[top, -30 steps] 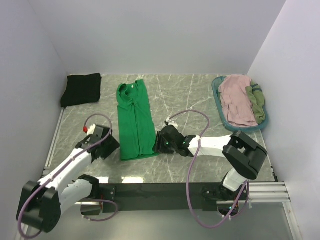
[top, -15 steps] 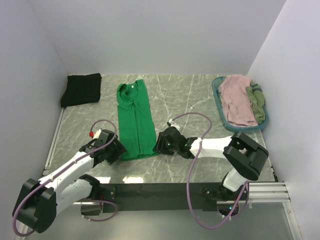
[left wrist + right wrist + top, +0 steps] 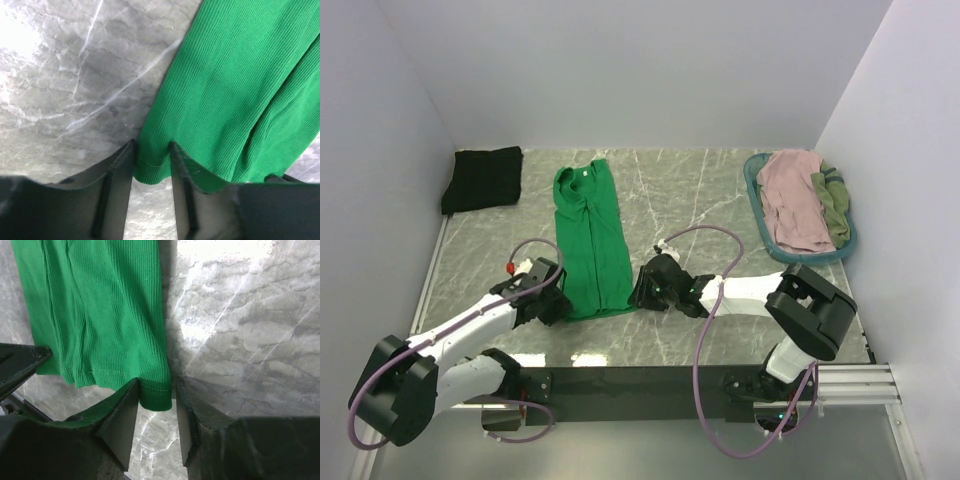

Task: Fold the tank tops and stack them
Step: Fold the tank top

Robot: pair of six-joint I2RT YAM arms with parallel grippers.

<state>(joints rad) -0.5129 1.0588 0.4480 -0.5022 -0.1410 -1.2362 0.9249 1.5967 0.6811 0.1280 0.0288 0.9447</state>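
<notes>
Green tank top (image 3: 590,245): ribbed knit, bright green, folded into 1 long narrow strip. It lies flat on the table, neck toward the far wall and stitched hem toward the arms.
Marble table (image 3: 710,190): grey-green, polished, with white veins and glare patches.
Left gripper (image 3: 552,305): at the near left hem corner. In the left wrist view the 2 dark fingers straddle that corner (image 3: 151,145), and the ribbed cloth (image 3: 225,90) fills the narrow gap between them. Whether they press it cannot be told.
Right gripper (image 3: 642,292): at the near right hem corner. In the right wrist view the jaws stand spread around the corner (image 3: 156,382), with a sliver of marble between the cloth (image 3: 100,305) and 1 finger.
Black tank top (image 3: 482,178): a soft folded rectangle in the far left corner.
Teal basket (image 3: 751,185): oval, at the far right. It holds a crumpled dusty pink top (image 3: 792,200) and an olive top (image 3: 832,205).
Change over 1 second: the left gripper was just to the left of the strip and has edged in to its corner. The right gripper has edged nearer its corner. The green strip lies where it lay.
</notes>
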